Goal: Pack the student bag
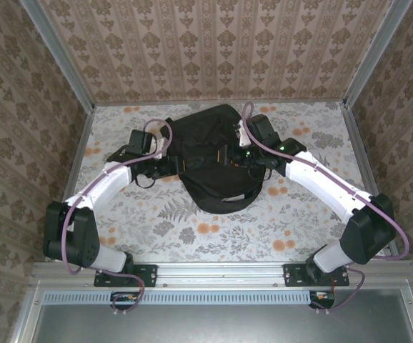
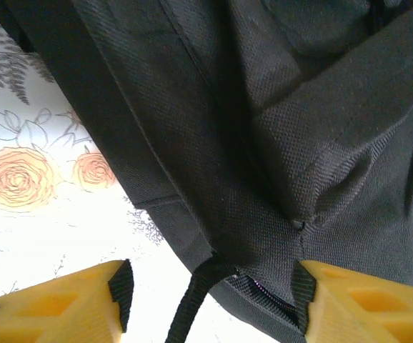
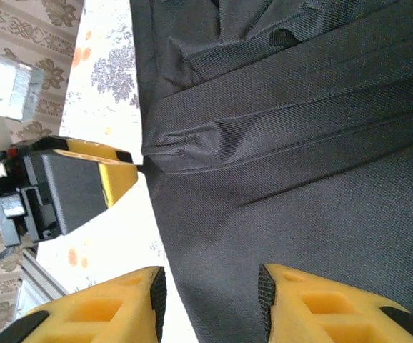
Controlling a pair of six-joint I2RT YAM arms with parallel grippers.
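floral table (image 1: 299, 221) bearing the black student bag (image 1: 206, 143), a gripper at each flank.
the bag lies at the table's far middle, well apart from the arm bases. your left gripper (image 2: 212, 289) sits at the bag's left edge, jaws wide apart, the hem and a black strap (image 2: 192, 307) between them, nothing pinched. your right gripper (image 3: 210, 304) is over the bag's right half, jaws narrower yet parted, straddling a fabric edge without clamping it. from the right wrist, a left finger (image 3: 113, 182) meets the bag's rim.
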